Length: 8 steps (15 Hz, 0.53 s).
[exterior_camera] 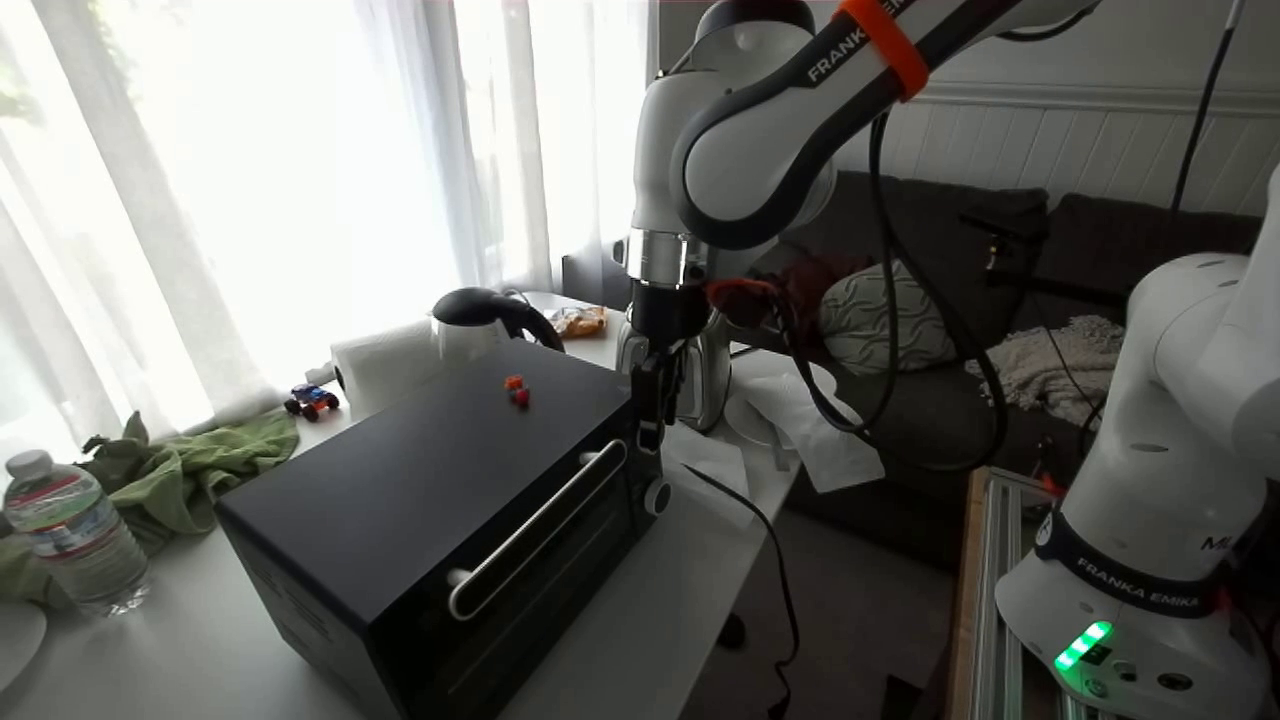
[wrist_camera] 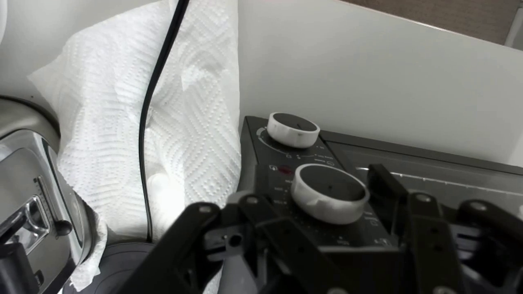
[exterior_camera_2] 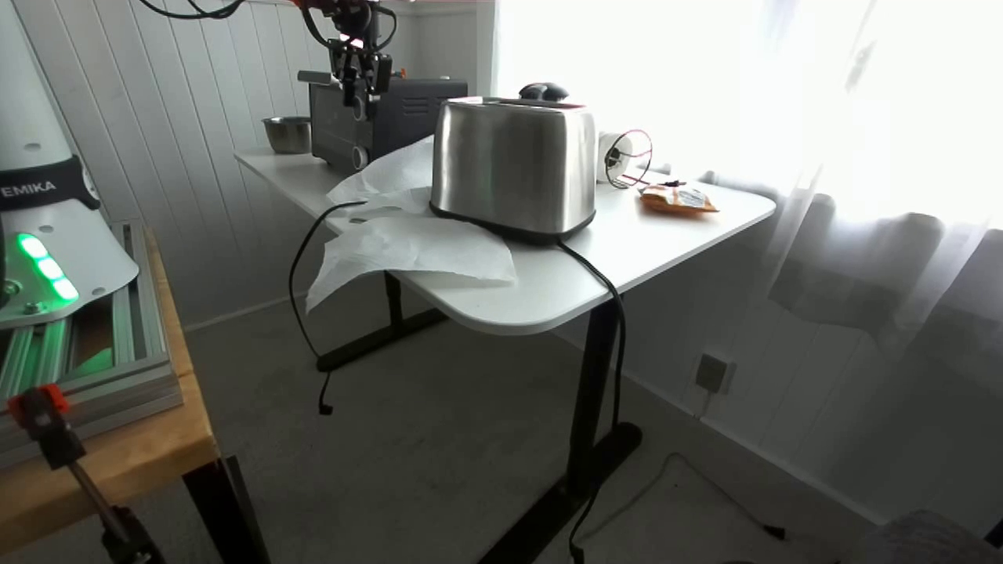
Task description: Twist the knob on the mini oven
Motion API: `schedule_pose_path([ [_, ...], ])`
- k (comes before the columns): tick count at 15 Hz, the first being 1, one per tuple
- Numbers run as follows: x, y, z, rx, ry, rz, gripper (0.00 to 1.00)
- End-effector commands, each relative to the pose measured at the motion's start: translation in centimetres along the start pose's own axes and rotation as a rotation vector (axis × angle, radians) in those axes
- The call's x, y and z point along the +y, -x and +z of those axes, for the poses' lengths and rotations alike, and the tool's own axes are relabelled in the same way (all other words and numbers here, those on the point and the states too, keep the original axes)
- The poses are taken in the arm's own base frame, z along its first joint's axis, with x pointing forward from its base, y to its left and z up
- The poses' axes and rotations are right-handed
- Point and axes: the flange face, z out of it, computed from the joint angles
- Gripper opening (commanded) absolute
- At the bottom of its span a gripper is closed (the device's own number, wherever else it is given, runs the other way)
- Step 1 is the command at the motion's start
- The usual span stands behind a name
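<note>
The black mini oven (exterior_camera: 420, 450) stands on the white table, its silver bar handle (exterior_camera: 540, 530) across the front. It also shows in an exterior view (exterior_camera_2: 415, 110). Two white-rimmed knobs with dark faces sit on its control panel, the upper knob (wrist_camera: 331, 194) and the lower knob (wrist_camera: 293, 130). My gripper (wrist_camera: 320, 181) is closed on the upper knob, with one finger on each side of it. In both exterior views my gripper (exterior_camera: 652, 415) (exterior_camera_2: 366, 82) points down at the oven's front corner. It hides the upper knob in an exterior view.
A steel toaster (exterior_camera_2: 513, 168) stands beside the oven, with paper towels (wrist_camera: 192, 94) and a black cord (wrist_camera: 143, 130) between them. Small red and orange items (exterior_camera: 517, 390) lie on the oven top. A metal bowl (exterior_camera_2: 287, 135) stands past the oven's far end.
</note>
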Motion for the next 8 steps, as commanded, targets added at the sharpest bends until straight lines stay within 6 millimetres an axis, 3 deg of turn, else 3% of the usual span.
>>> schedule_pose_path([
  [1, -0.57, -0.55, 0.23, 0.010, 0.001, 0.018, 0.36],
  [2, -0.62, -0.50, 0.21, 0.005, 0.001, 0.025, 0.36],
  [3, -0.71, -0.43, 0.22, 0.000, -0.003, 0.036, 0.80],
  [6, -0.95, -0.24, 0.38, -0.017, 0.010, 0.051, 0.98],
  [8, -1.39, -0.23, 0.46, -0.028, 0.005, 0.067, 1.00],
])
